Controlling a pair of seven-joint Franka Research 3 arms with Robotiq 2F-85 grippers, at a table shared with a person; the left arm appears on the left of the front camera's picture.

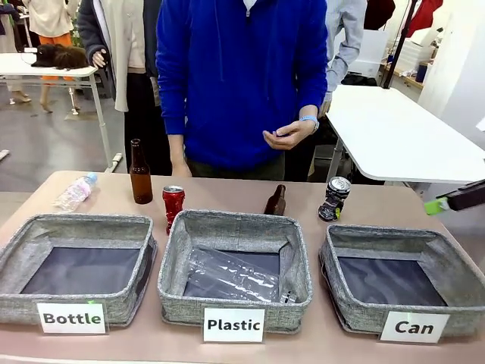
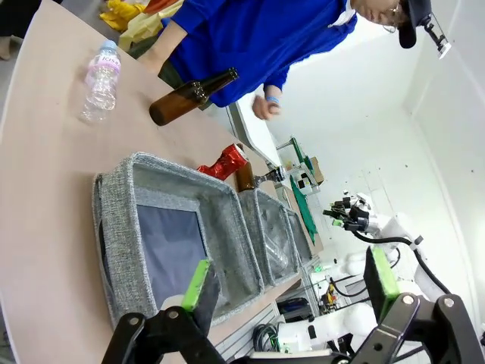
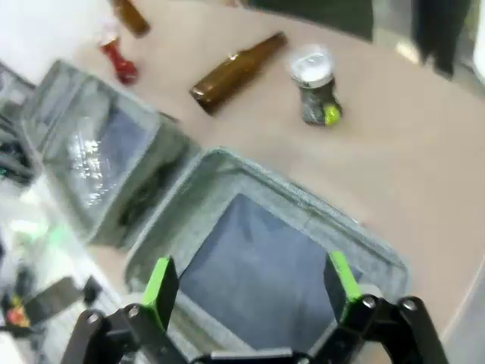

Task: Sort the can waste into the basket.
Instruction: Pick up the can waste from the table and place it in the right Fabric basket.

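Three square grey fabric baskets with dark bases stand in a row along the near edge of the tan table (image 1: 227, 188). The Bottle basket (image 1: 76, 221) is at the robot's left. The Plastic basket (image 1: 235, 221) is in the middle with a clear plastic wrapper (image 1: 227, 277) lying in it. The Can basket (image 1: 383, 233) is at the right, with nothing in it.

Over the Can basket hangs the right gripper (image 3: 250, 280), black with green pads, its jaws spread wide and holding nothing. The left gripper (image 2: 288, 280) is likewise spread and bare, off to the left of the Bottle basket.

Both cans stand on the table behind the baskets, on the person's side. The black-and-silver dented metal can (image 1: 334, 199) is just behind the Can basket's far left corner, roughly upright with its silver top up. In the right wrist view it lies ahead of the fingers, beyond the basket's far rim. A brown glass bottle (image 1: 276, 201) lies on its side near it, towards the middle of the table. The red metal can with a silver top (image 1: 173, 205) stands upright behind the gap between the Bottle and Plastic baskets, well apart from the Can basket.

The right arm looks much the nearer to the dented can. It would likely reach forward past the far rim and close across the can's upright body. The red can lies nearer the left arm.
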